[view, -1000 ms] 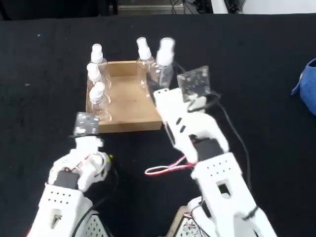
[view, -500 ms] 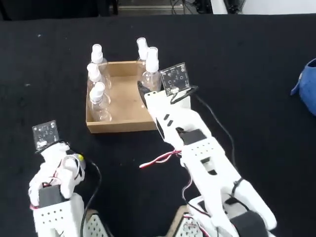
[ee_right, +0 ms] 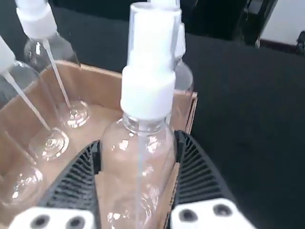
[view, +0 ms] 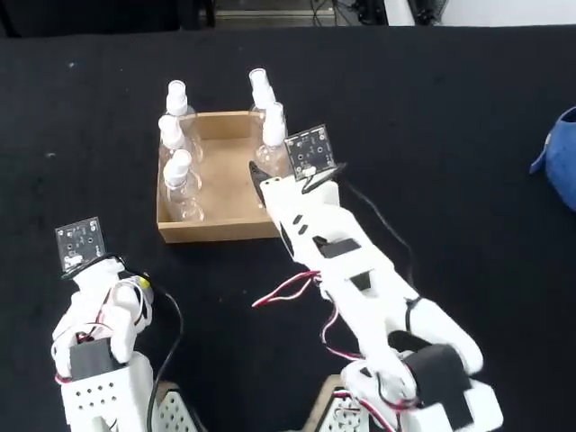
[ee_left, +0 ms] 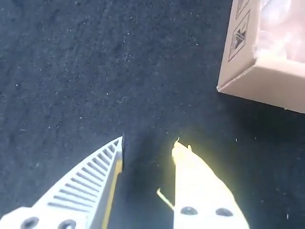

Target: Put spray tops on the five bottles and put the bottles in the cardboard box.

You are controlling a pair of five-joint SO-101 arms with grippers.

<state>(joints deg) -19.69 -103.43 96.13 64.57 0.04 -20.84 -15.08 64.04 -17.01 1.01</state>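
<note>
1. The right gripper (ee_right: 138, 145) has the bottle (ee_right: 140, 121) clamped round its body between the black fingers (ee_right: 76, 183). Its spray top (ee_right: 150, 71) is on, and it stands upright just inside the right wall of the cardboard box (view: 225, 227).
2. I can't tell whether its base has reached the box floor. The safe move is to lower it straight down, gently, until it seats.
3. Mind the neighbours! Another bottle (view: 261, 90) stands just behind at the back right corner, and three more bottles (view: 180, 175) line the left wall. No swinging toward any of them.
4. For the release, part the fingers only a little, then lift straight up. A sideways exit would likely tip such a tall, light bottle.
5. The left gripper (ee_left: 147, 143) hangs over the black table (ee_left: 71, 57) near the box's front corner. Its fingers (ee_left: 95, 183) are spread and empty, well out of the way.
</note>
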